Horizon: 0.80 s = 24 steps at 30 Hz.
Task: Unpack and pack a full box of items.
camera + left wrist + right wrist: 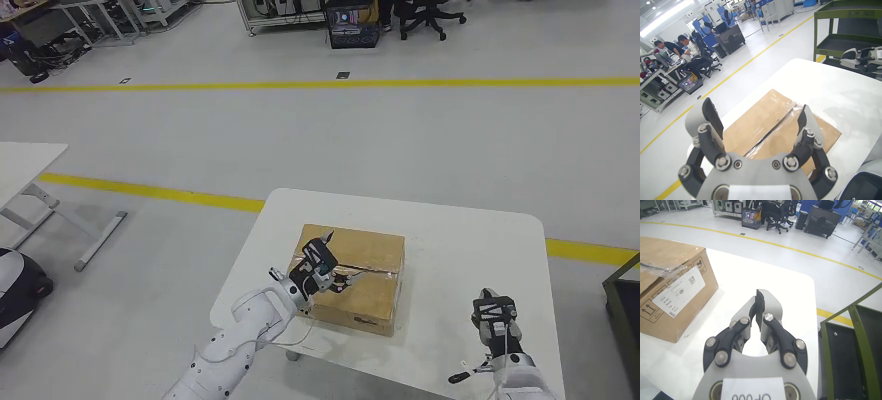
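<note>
The box point(372, 258) sits on the desk point(460, 250), flaps down, tape point(772, 130) on top, maybe slit. Nothing is out yet. Left jaws hang wide open over it. Right jaws are pinched together, well apart from it.

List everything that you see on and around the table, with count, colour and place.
white table with rounded corners: one, white, middle of the top view
brown cardboard box: one, brown, closed, on the table
strip of clear tape: one, transparent, along the box's top seam
white paper label: one, white, on a side of the box
green metal cart with black shelves: one, green, beside the table
yellow floor lines: two, yellow, beyond the table
left gripper: one, grey and black, open, over the box top
right gripper: one, grey and black, shut, over bare table
</note>
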Each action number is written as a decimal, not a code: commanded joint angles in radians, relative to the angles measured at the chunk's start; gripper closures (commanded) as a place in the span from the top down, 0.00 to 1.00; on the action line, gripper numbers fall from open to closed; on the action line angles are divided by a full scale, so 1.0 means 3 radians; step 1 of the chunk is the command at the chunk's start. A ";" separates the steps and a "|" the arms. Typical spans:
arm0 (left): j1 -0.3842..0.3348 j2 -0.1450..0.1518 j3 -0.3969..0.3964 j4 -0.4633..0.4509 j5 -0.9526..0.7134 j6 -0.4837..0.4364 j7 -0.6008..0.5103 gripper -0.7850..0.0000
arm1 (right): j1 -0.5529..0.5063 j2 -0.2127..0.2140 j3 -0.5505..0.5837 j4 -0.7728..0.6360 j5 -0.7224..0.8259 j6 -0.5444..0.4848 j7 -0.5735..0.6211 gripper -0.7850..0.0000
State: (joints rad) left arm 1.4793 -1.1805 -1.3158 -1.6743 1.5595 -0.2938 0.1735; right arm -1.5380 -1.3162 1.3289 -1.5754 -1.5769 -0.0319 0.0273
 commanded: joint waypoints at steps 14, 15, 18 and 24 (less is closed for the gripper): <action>-0.0119 -0.0035 0.0175 0.0022 0.0009 0.0127 -0.0020 1.00 | 0.0774 -0.0202 -0.0950 0.1037 0.0196 -0.0380 -0.0202 0.00; -0.0119 -0.0035 0.0175 0.0022 0.0009 0.0127 -0.0020 1.00 | 0.0846 -0.0226 -0.1032 0.1134 0.0202 -0.0396 -0.0215 0.00; -0.0119 -0.0035 0.0175 0.0022 0.0009 0.0127 -0.0020 1.00 | 0.1051 -0.0306 -0.1246 0.1419 0.0291 -0.0446 -0.0274 0.00; -0.0119 -0.0035 0.0175 0.0022 0.0009 0.0127 -0.0020 1.00 | 0.1365 -0.0428 -0.1524 0.1818 0.0349 -0.0532 -0.0328 0.00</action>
State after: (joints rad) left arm 1.4435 -1.1910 -1.2632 -1.6677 1.5621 -0.2557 0.1675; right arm -1.1447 -1.4379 0.8855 -1.0489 -1.4777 -0.1894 -0.0665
